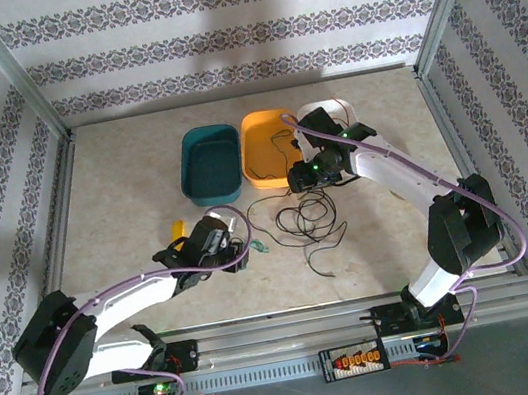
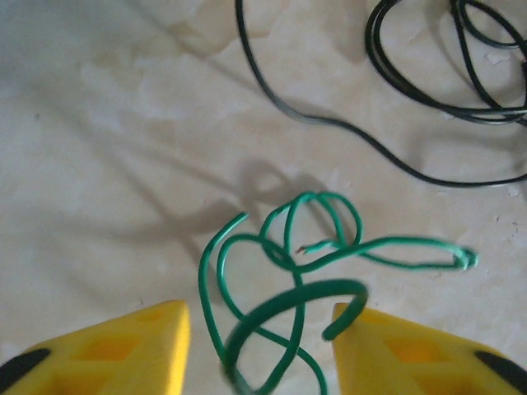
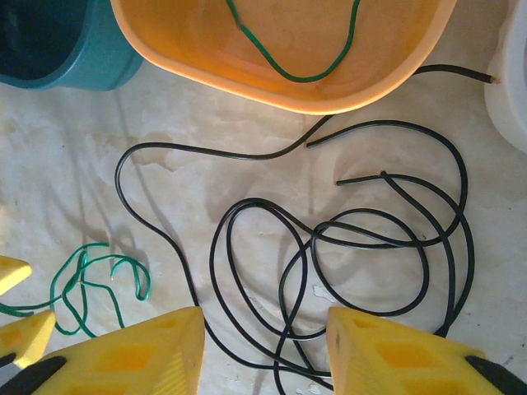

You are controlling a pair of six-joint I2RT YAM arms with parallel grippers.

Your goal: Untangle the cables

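Floral-striped walls (image 1: 217,38), mottled beige tabletop (image 1: 134,209)

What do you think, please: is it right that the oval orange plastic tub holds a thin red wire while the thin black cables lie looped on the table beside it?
Not quite: the thin wire in the oval orange plastic tub is green, not red, as the right wrist view shows. The thin black cables do lie looped on the table beside it.
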